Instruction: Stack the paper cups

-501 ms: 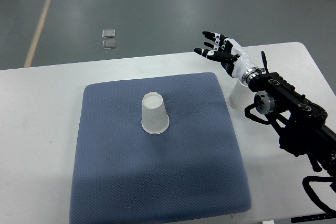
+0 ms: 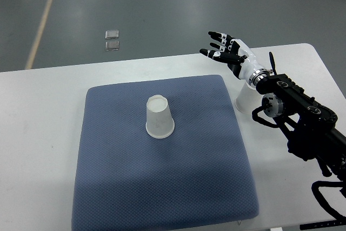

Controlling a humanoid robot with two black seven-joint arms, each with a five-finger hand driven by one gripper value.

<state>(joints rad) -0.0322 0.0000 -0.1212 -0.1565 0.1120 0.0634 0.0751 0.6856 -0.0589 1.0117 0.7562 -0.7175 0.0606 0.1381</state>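
The right hand [image 2: 226, 51] hangs over the far right of the white table [image 2: 43, 112], just past the far right corner of the blue mat [image 2: 162, 177]. Its fingers [image 2: 216, 45] are spread and loose, and it holds nothing. The left arm is out of view.

There are two paper cups. One cup [image 2: 159, 117] stands upside down near the middle of the mat, a little toward the far side, wide rim down and base up. A second cup [image 2: 245, 99] stands on the bare table just off the mat's right edge. The robot's wrist and forearm cover much of it, so only its lower part shows; it also looks rim-down, though I cannot be sure.

The stacking looks not yet begun: the cups are well apart and neither is gripped. The hand sits nearest the second cup, but past and above it, so the step in hand seems to be getting into position to pick one up.

The next move would likely call for the hand to come back and down to the second cup, close lightly around its wall without crushing it, lift it, carry it left and lower it squarely over the cup on the mat.

No brand, label or writing can be read on the cups, mat or table.
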